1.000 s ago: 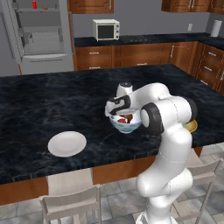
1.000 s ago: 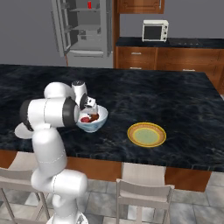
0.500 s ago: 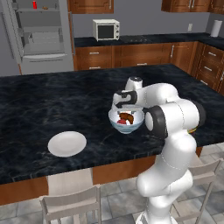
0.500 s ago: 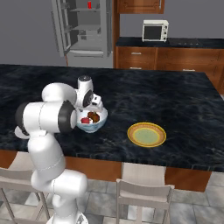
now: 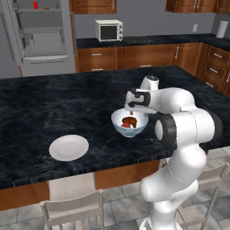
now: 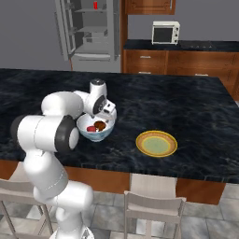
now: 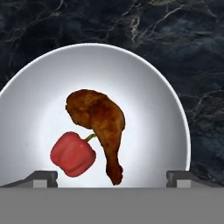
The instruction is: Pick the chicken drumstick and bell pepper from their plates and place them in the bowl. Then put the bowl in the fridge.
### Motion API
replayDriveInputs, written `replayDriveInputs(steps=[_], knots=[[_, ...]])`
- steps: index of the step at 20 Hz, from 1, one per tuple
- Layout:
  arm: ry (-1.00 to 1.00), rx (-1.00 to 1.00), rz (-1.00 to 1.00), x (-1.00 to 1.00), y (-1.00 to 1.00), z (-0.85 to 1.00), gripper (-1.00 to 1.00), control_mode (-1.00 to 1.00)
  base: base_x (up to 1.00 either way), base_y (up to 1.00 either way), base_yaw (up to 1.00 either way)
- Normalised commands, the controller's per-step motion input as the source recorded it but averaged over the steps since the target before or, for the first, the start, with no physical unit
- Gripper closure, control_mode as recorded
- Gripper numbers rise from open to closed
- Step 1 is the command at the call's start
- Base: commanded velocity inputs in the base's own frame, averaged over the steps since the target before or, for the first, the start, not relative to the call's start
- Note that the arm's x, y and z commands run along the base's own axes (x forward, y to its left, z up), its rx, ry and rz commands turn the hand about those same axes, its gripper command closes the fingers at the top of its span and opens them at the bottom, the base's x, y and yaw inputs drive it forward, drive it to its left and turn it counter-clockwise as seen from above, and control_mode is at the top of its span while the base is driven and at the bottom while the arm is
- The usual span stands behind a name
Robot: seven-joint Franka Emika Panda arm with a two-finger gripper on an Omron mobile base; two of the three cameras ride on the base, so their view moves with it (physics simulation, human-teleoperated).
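bowl (image 5: 129,124) on the desk (image 5: 54,103), now holding both chicken drumstick (image 7: 101,124) and bell pepper (image 7: 73,154), side by side and touching. claw (image 7: 111,177) raised a little since a second ago, hovering above the bowl, jaws spread wide, gripping nothing, touching nothing. loading judged complete; both plates bare. remaining: grasp bowl, carry to open fridge (image 5: 40,33).

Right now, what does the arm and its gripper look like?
Glossy white rounded arm with dark bands at the joints. White gripper with black panels on its body; two small dark grey fingers, blocky at the tips. No cables or markings that I can make out.
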Motion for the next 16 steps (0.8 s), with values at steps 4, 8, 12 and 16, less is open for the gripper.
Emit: replayDriveInputs(steps=[4,8,12,16], knots=[[0.07,0.00,-0.15,-0.20,-0.27,0.00,-1.00,-1.00,0.00,0.00,0.00],[0.07,0.00,-0.13,-0.17,-0.26,-0.03,-1.00,-1.00,0.00,0.00,0.00],[0.04,0.00,0.00,-0.11,-0.27,-0.17,-1.00,-1.00,0.00,0.00,0.00],[0.02,0.00,0.00,-0.02,-0.18,-0.26,-1.00,-1.00,0.00,0.00,0.00]])
